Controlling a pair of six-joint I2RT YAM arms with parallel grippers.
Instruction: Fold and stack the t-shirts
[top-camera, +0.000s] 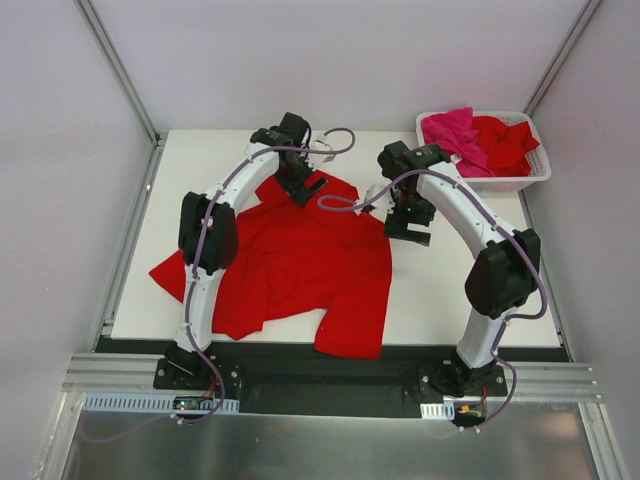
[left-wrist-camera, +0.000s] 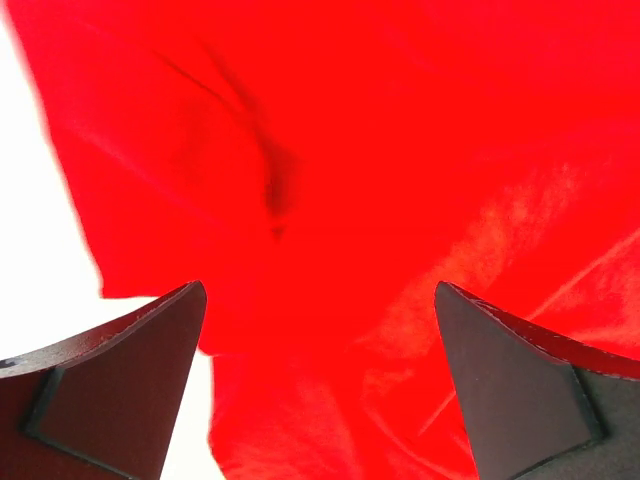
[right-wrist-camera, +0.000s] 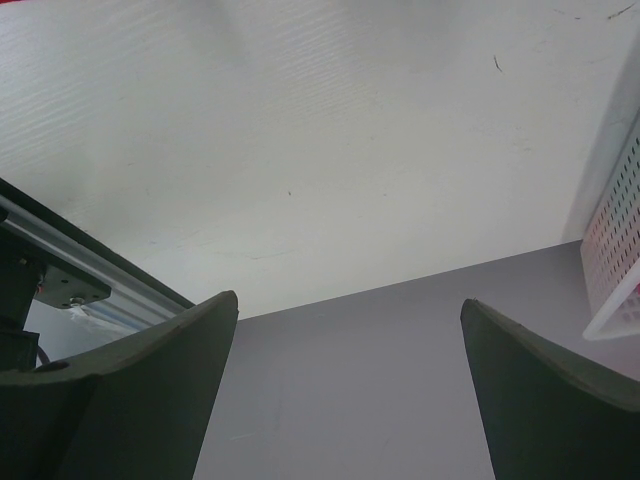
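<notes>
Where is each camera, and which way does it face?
Top: above and behind the arms, looking down on the table, red shirt and basket; both arms show.
Left wrist: close above the shirt; the open left hand shows.
Right wrist: looking across the table towards the wall; the open right hand shows.
Shared: top and left see the shirt; top and right, the basket.

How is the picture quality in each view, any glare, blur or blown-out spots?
Top view: even light, sharp, no glare. Left wrist: the shirt is oversaturated, folds barely readable, and the table is blown out white. Right wrist: evenly lit, table grain sharp, basket at the edge slightly soft.
</notes>
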